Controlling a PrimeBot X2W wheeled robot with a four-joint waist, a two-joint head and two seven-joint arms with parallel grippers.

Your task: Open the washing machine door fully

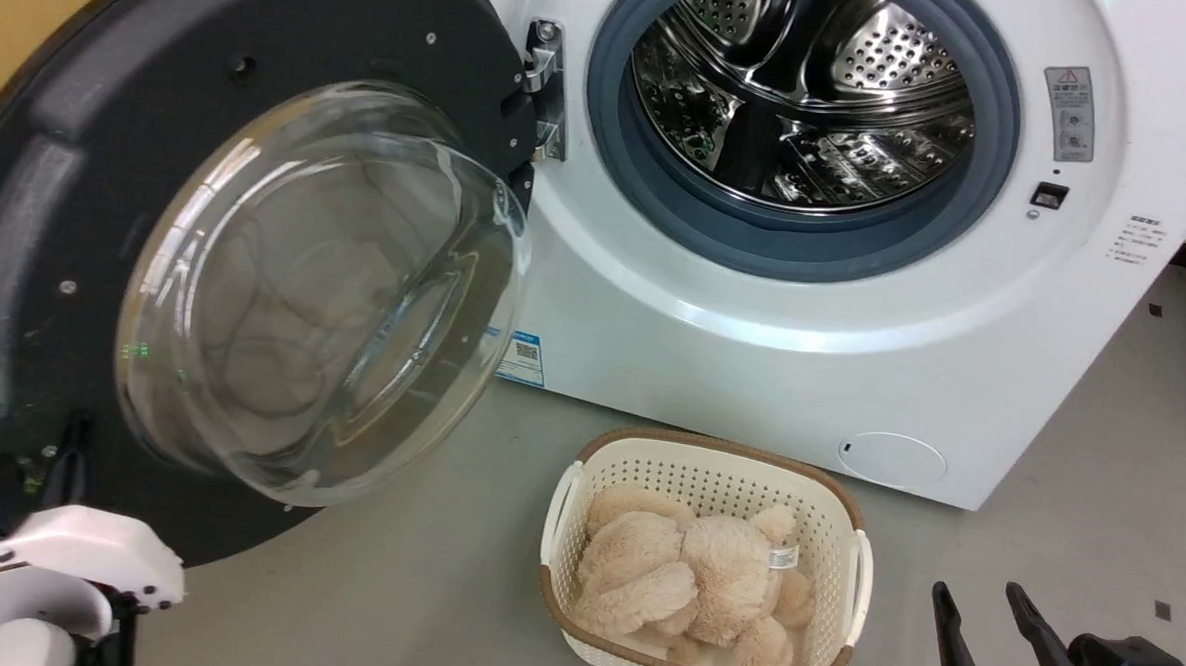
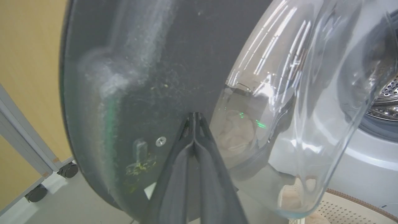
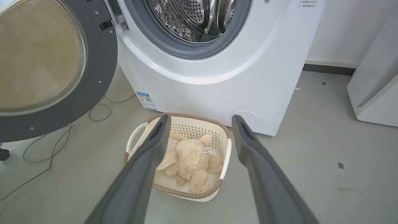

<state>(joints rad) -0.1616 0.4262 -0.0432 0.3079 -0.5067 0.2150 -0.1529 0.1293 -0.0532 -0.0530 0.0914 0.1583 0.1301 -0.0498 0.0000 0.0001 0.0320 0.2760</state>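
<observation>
The washing machine door stands swung out to the left, its dark inner rim and clear glass bowl facing me. The white washing machine shows its grey rubber ring and steel drum uncovered. In the left wrist view my left gripper is shut with nothing in it, its tips against the door's dark inner face just left of the glass bowl. My right gripper hangs open at the lower right, apart from the door, and over the floor to the right of the basket.
A cream basket holding a beige plush toy sits on the floor before the machine. Cables lie on the floor under the door. A white appliance stands to the right. A wheeled frame stands beyond the door.
</observation>
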